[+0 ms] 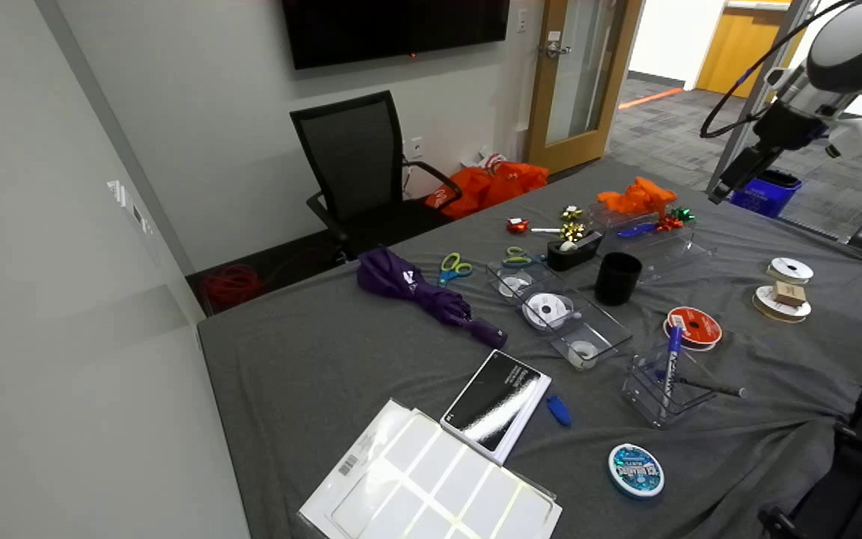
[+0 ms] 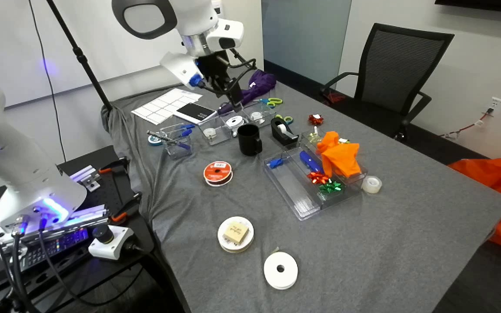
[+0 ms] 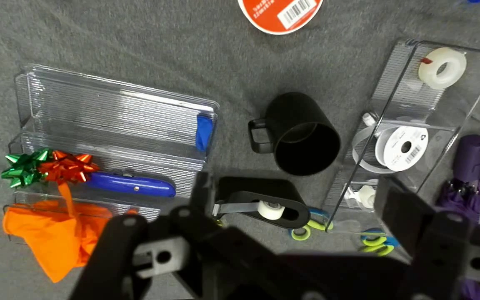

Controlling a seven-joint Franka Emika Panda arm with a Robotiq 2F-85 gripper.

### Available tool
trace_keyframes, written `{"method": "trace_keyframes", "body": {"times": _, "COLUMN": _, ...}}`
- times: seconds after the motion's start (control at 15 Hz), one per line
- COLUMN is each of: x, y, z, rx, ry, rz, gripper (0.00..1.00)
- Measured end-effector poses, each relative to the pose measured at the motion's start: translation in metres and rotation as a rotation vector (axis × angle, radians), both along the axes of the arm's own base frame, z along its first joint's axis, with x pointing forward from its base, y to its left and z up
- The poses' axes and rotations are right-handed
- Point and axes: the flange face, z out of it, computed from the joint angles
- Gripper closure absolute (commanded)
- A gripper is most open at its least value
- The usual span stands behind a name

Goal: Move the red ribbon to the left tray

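Arm shell (image 2: 194, 19) smooth white; dark grey band (image 2: 170, 17). Silver metal collar (image 2: 197, 45). Angular white housing (image 2: 178, 67), blue fitting (image 2: 196, 80). Black cable (image 1: 764, 58), blue mark (image 1: 745, 76) on it. Base (image 2: 37, 195) white, blue-lit strip (image 2: 55, 209). Gripper (image 3: 294, 185) black; silver plates (image 3: 177, 250), dark round holes (image 3: 163, 256); grey screw-like dots (image 3: 184, 213), blurred.

- Round blue tin (image 1: 636, 470): lid is reading "ICE BREAKERS" in an exterior view (line below is blurring out).
- Red ribbon spool (image 3: 279, 16): in the wrist view, label is carrying a barcode (image 3: 296, 13) and white print, too small to trust.
- White ribbon spool (image 3: 400, 137): face is showing a barcode (image 3: 413, 154) plus a dark round mark, rest illegible.
- Stack of white sheets (image 1: 431, 479): barcode (image 1: 347, 464) is sitting near one edge.
- Small tan box (image 2: 235, 232): top is bearing dark writing, too fuzzy.
- Purple umbrella (image 1: 431, 296): white mark is showing, unreadable.
- Blue-capped marker (image 1: 670, 370): barrel lettering is blurring.
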Motion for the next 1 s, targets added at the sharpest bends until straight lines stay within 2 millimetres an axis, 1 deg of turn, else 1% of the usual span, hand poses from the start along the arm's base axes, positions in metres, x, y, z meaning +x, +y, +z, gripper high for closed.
{"method": "trace_keyframes", "body": {"times": 0.33, "x": 0.0, "y": 0.002, "z": 0.0, "rx": -0.001, "ry": 0.004, "rz": 0.002, "gripper": 0.0}}
{"method": "trace_keyframes", "body": {"times": 0.47, "x": -0.002, "y": -0.005, "z": -0.001, "rx": 0.002, "ry": 0.003, "rz": -0.005, "gripper": 0.0}}
{"method": "trace_keyframes", "body": {"times": 0.6, "x": -0.003, "y": -0.024, "z": -0.004, "rx": 0.013, "ry": -0.006, "rz": -0.028, "gripper": 0.0}}
{"method": "trace_keyframes", "body": {"times": 0.73, "x": 0.001, "y": -0.049, "z": -0.01, "rx": 0.035, "ry": -0.018, "rz": -0.063, "gripper": 0.0}}
{"method": "trace_keyframes", "body": {"times": 0.87, "x": 0.009, "y": -0.075, "z": -0.022, "rx": 0.054, "ry": -0.024, "rz": -0.104, "gripper": 0.0}}
{"method": "trace_keyframes", "body": {"times": 1.0, "x": 0.02, "y": -0.097, "z": -0.038, "rx": 0.071, "ry": -0.024, "rz": -0.144, "gripper": 0.0}}
